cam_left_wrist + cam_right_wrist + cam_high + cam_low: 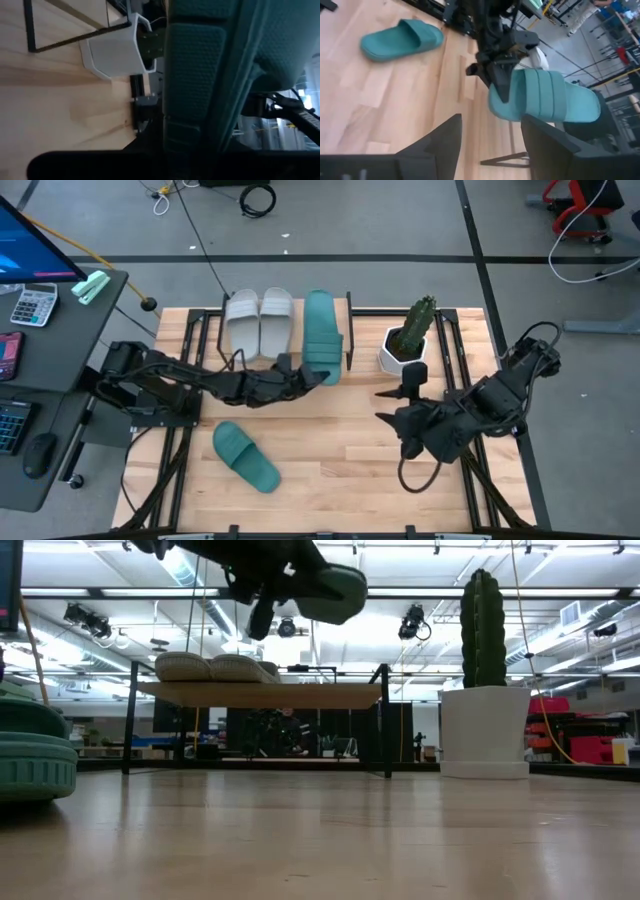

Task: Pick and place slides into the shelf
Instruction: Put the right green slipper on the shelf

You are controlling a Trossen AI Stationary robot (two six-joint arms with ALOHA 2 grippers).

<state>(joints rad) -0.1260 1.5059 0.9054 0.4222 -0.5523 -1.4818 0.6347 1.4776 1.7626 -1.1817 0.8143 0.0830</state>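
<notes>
Above the shelf: teal slide, pinched at its toe by left gripper. On shelf top: two pale slides, side by side. On table: second teal slide. Right gripper: fingers spread, empty, beside potted cactus.

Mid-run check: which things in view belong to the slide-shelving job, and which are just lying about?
Job:
- two grey-white slides, on the shelf
- teal slide, held over the shelf by the left gripper
- second teal slide, on the table
- right gripper, waiting open

Lying about:
- potted cactus
- calculator on the side desk
</notes>
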